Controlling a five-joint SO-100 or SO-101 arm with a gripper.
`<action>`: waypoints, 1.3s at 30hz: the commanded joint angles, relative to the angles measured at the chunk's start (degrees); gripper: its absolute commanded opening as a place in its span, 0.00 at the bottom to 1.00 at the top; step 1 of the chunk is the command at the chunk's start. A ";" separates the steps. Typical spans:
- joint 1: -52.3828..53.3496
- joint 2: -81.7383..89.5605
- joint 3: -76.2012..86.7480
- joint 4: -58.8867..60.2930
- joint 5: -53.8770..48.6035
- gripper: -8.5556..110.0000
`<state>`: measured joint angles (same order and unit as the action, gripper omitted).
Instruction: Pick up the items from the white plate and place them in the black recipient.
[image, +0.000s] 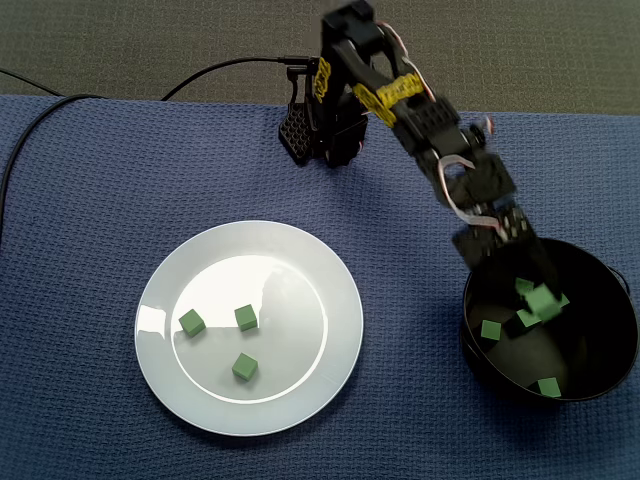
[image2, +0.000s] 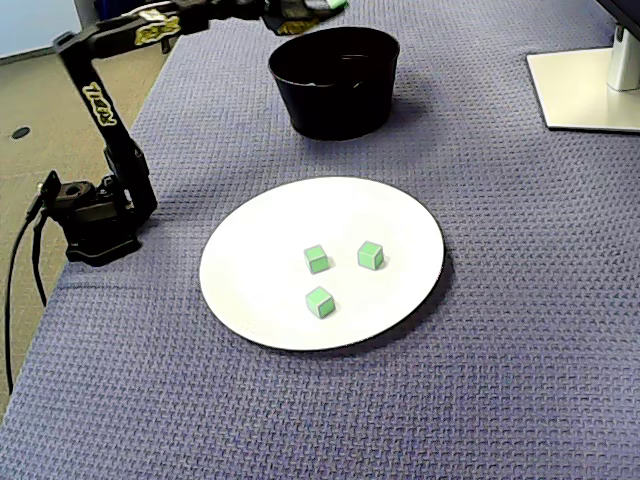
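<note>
Fixed views, arm (image: 400, 95) at the black bowl (image: 474, 350). The gripper (image: 538, 300) was positioned over the bowl's opening, its claw pinched on a green cube (image: 546, 298). Further cubes (image: 490, 330) were seen lying inside the bowl. Three cubes (image: 246, 318) were seen on the white plate (image: 300, 400), set near the bowl but apart from it, on the blue cloth (image: 90, 200).

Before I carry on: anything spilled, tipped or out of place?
Nothing stands out. Three green cubes sit on the white plate, the other cubes lie inside the upright black bowl, and none is on the blue cloth.
</note>
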<state>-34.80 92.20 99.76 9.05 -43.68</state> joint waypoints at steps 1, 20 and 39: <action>-1.85 -6.68 -4.22 2.90 1.32 0.07; 2.37 5.19 -5.19 22.24 -1.23 0.36; 46.23 35.42 40.78 -4.66 -28.48 0.34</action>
<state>7.56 124.37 127.18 18.54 -67.06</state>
